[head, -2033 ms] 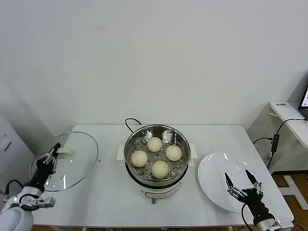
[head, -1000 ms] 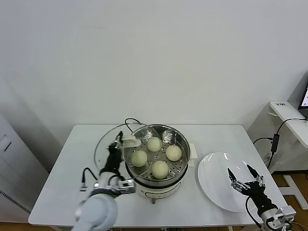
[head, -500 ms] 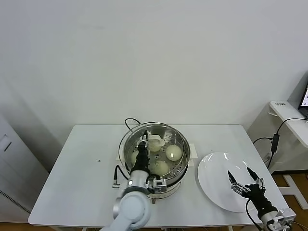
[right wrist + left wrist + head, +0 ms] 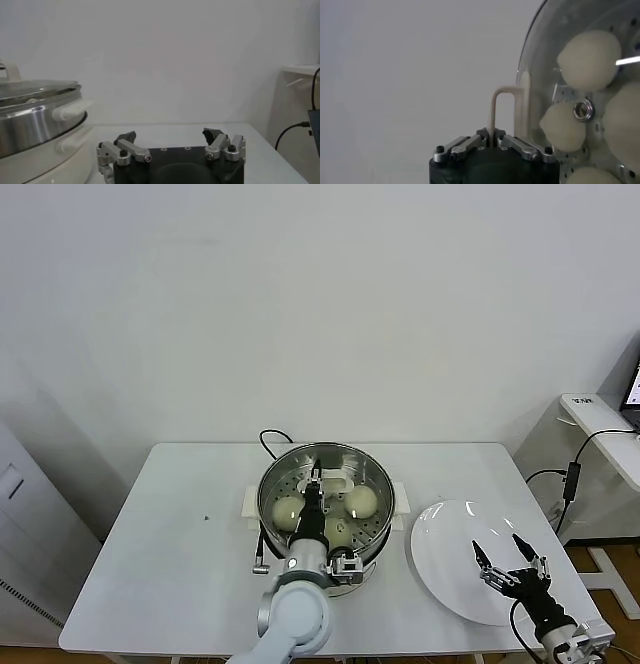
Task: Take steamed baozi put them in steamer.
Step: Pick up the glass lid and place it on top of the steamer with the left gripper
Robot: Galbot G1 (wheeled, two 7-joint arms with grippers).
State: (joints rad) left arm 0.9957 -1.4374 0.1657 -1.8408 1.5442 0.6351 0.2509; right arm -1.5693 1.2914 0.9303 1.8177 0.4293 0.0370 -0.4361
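The steel steamer (image 4: 384,482) stands mid-table on its cream base. Several pale baozi lie on its perforated tray, among them one at the left (image 4: 284,511), one at the right (image 4: 361,501) and one at the front (image 4: 338,532). My left gripper (image 4: 316,485) is shut on the white handle (image 4: 335,479) of the round glass lid and holds the lid over the steamer. In the left wrist view the handle (image 4: 495,112) is pinched in the gripper (image 4: 491,137), with baozi (image 4: 589,60) behind the glass. My right gripper (image 4: 508,570) is open and empty over the white plate (image 4: 445,529).
The black cord (image 4: 270,438) runs behind the steamer. The right wrist view shows the open right gripper (image 4: 170,136) beside the steamer wall (image 4: 35,127), with the lid (image 4: 35,91) on top. A side desk with cables (image 4: 585,454) stands at the right.
My left gripper has carried the glass lid from the table's far left to the right, over the steamer. The right gripper has stayed over the plate.
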